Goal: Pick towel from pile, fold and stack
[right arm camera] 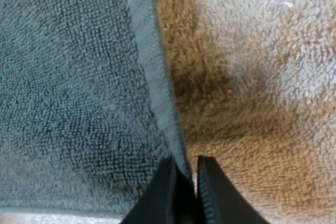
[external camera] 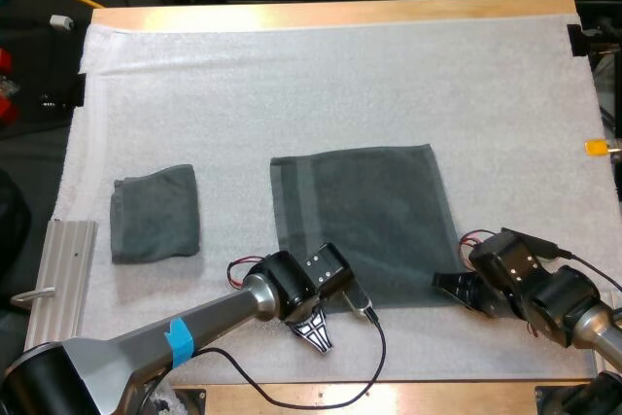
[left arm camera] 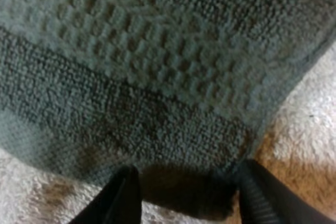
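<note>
Nearest me, at the 6 o'clock edge of the white mat (external camera: pixel 340 75), the left hand (external camera: pixel 313 330) is low over the mat, just off the flat towel's near edge. From its wrist, its fingers (left arm camera: pixel 123 195) stand apart, released. They are right at the hem by a corner of the flat towel (left arm camera: pixel 157 51), and a woven band crosses the cloth beyond them.

Over at 5 o'clock the right hand (external camera: pixel 449 285) sits on the near right corner of the same towel. Its fingers (right arm camera: pixel 160 192) are clenched on the towel's hem, cloth (right arm camera: pixel 63 77) on one side and bare mat (right arm camera: pixel 262 77) on the other.

The flat towel (external camera: pixel 364 225), dark grey-green, lies spread out square in the middle of the mat. At its 9 o'clock, well apart, a folded towel (external camera: pixel 155 213) rests as a small thick rectangle. Past that, at the mat's 8 o'clock edge, lies a metal rail (external camera: pixel 60 274).

Farther off the mat runs bare to the 12 o'clock edge of the wooden table (external camera: pixel 340 15).
</note>
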Tool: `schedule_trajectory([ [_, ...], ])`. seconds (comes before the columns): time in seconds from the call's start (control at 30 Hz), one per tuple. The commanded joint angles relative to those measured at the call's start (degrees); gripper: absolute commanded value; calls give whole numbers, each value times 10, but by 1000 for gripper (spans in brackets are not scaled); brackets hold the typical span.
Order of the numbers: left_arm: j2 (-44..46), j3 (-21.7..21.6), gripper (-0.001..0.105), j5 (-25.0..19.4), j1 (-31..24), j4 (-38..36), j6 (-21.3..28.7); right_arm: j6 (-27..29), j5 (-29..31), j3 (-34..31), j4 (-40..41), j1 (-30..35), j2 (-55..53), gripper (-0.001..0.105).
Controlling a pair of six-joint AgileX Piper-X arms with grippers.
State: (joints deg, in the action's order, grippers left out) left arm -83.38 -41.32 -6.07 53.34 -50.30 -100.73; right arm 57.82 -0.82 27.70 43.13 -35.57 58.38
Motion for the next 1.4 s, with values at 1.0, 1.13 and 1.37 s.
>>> schedule_trajectory([
  [1.0, -1, -6, 9, 12, 0, -14, -14, 11, 2, 1, 31, 0, -3, 0],
  [1.13, 33, -6, 9, 12, 0, -25, -14, 17, 2, 1, 31, 0, -3, 0],
  [1.37, 96, -24, 9, 20, 1, -74, -21, 39, -3, 13, 56, 0, -27, 0],
])
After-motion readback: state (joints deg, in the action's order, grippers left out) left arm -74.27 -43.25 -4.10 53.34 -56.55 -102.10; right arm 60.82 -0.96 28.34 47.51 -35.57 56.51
